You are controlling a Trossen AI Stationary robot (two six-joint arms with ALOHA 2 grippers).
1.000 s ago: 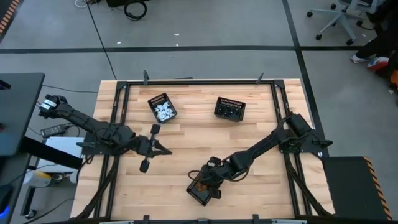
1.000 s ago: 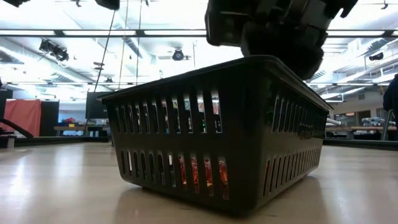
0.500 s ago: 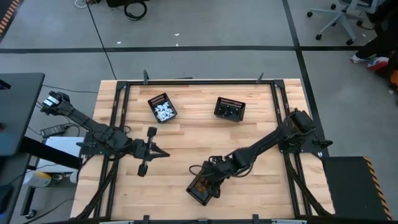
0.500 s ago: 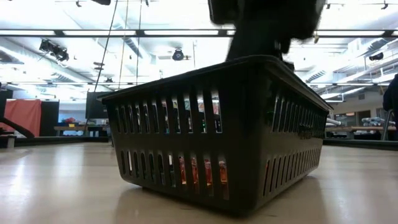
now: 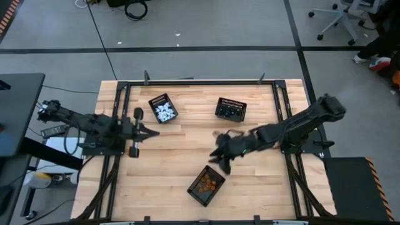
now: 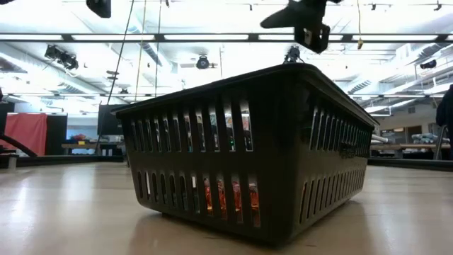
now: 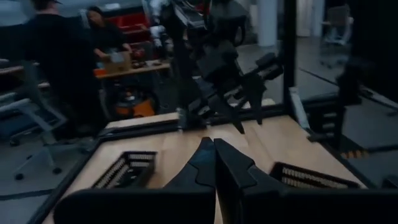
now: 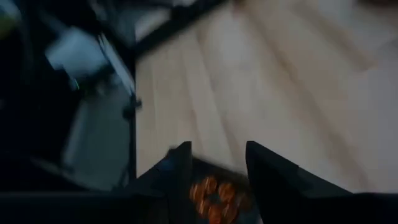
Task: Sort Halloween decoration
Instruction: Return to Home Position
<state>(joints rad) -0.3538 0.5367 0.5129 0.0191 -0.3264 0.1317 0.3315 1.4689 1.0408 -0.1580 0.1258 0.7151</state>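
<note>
Three black mesh baskets stand on the wooden table. One holds white trinkets [image 5: 164, 112], one holds dark trinkets [image 5: 230, 110], and the near basket [image 5: 207, 185] holds orange trinkets [image 8: 214, 196]. My right gripper [image 5: 220, 161] hangs open in the air just beyond the orange basket's far side, with nothing between its fingers [image 8: 180, 165]. My left gripper [image 5: 154, 132] is shut and empty, level above the table's left part, its fingers [image 7: 214, 149] pointing toward the right arm. In the low view the orange basket [image 6: 248, 156] fills the middle.
A black metal frame [image 5: 200, 82] runs along the table's edges. People stand at a bench beyond the table in the left wrist view [image 7: 68, 56]. Bare wood lies between the baskets in the table's middle [image 5: 187, 144].
My right gripper has risen out of the orange basket and moved toward the far right, clear of its rim. My left gripper has drawn back toward the table's left and far edges. The baskets have stayed where they were.
</note>
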